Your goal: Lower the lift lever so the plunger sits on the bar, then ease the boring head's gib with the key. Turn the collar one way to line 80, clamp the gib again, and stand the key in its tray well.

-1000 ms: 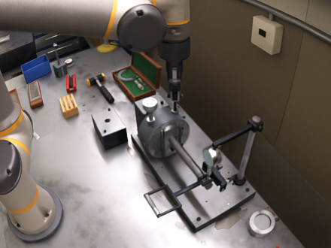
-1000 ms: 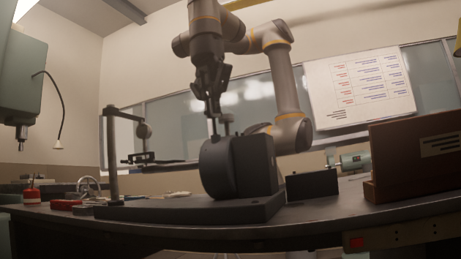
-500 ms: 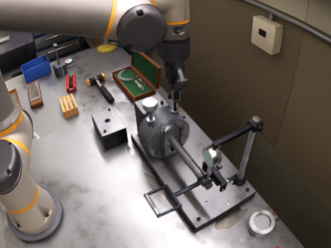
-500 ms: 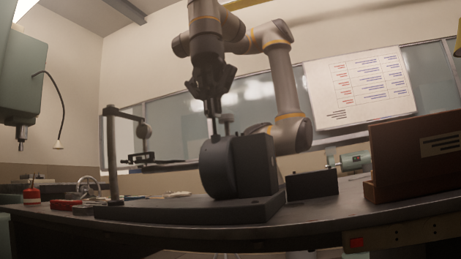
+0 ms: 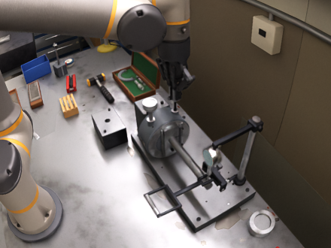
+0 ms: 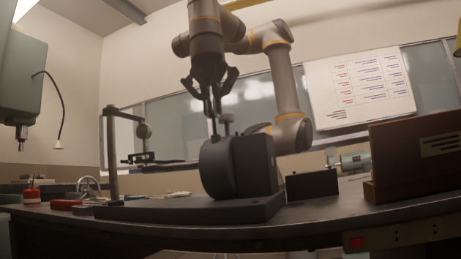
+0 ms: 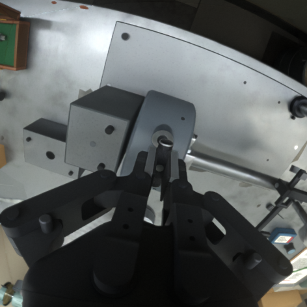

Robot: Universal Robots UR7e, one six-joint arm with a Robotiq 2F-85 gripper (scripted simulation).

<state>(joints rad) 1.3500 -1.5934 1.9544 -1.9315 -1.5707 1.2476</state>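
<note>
The key (image 5: 174, 103) (image 6: 214, 126) (image 7: 164, 153) stands upright with its lower end in the gib screw on top of the round grey boring head (image 5: 162, 131) (image 6: 218, 166) (image 7: 159, 123), and its upper part is held in my closed gripper (image 5: 173, 94) (image 6: 212, 109) (image 7: 161, 177) straight above the head. The boring bar (image 5: 186, 156) (image 7: 227, 167) runs out from the head's face toward the dial indicator (image 5: 211, 156) (image 6: 143, 130) on its stand. A knurled collar knob (image 5: 149, 104) (image 6: 226, 119) rises beside the key. The black tray block (image 5: 109, 127) (image 6: 311, 184) sits on the bench left of the head.
Behind the fixture an open wooden case (image 5: 137, 77) holds a micrometer, and a brown wall runs close along the right. A hammer (image 5: 100, 86), red tool, wooden blocks and a blue bin (image 5: 36, 68) lie on the far left. A steel ring (image 5: 262, 223) lies near the plate's front corner.
</note>
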